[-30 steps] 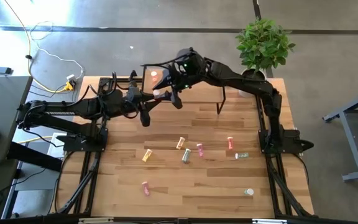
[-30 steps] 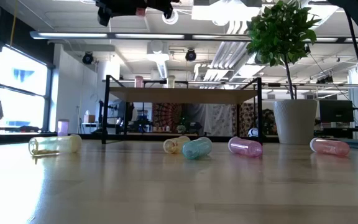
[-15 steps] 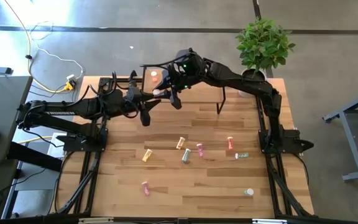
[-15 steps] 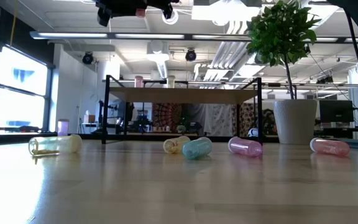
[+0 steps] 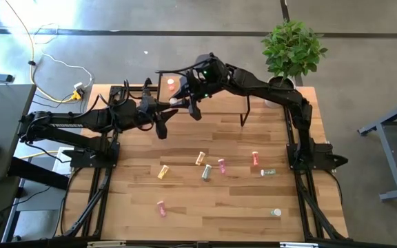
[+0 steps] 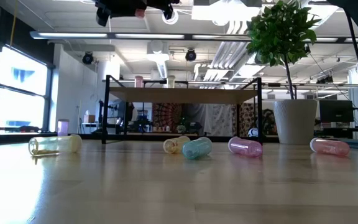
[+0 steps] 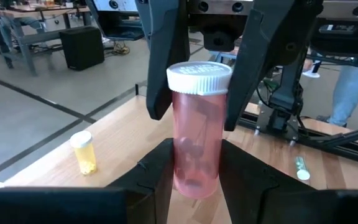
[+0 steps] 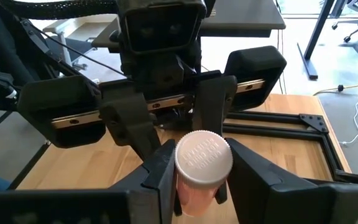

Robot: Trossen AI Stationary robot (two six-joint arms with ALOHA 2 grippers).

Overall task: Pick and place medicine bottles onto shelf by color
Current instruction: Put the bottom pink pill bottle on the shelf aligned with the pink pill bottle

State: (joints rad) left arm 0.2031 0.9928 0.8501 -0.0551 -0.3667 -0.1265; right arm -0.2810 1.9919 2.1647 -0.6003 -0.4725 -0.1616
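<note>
A pink medicine bottle (image 7: 196, 146) with a white cap is held in the air between my two grippers, just in front of the shelf's (image 5: 220, 88) left end. My left gripper (image 5: 169, 107) is shut on its lower body, my right gripper (image 5: 187, 103) on its cap end. A red-orange bottle (image 5: 171, 83) stands on the shelf's left end. Several more bottles lie on their sides on the table, among them a yellow one (image 5: 163, 171), a pale green one (image 5: 206, 172) and a pink one (image 5: 221, 166). My left gripper pinches the pink bottle's lower body (image 7: 180, 174) between its two fingers, reaching in nearly level from the table's left. The bottle is lifted clear of the table, its cap pointing up. My right gripper has the white cap (image 8: 202, 157) between its two fingers (image 8: 159, 167), one on each side. It comes from the table's right, slanting a little downward, with the cap's top facing up.
A potted plant (image 5: 291, 48) stands at the table's far right corner beside the shelf. In the low view the shelf (image 6: 182, 94) stands on black legs behind the lying bottles. People stand beyond the table in the left wrist view.
</note>
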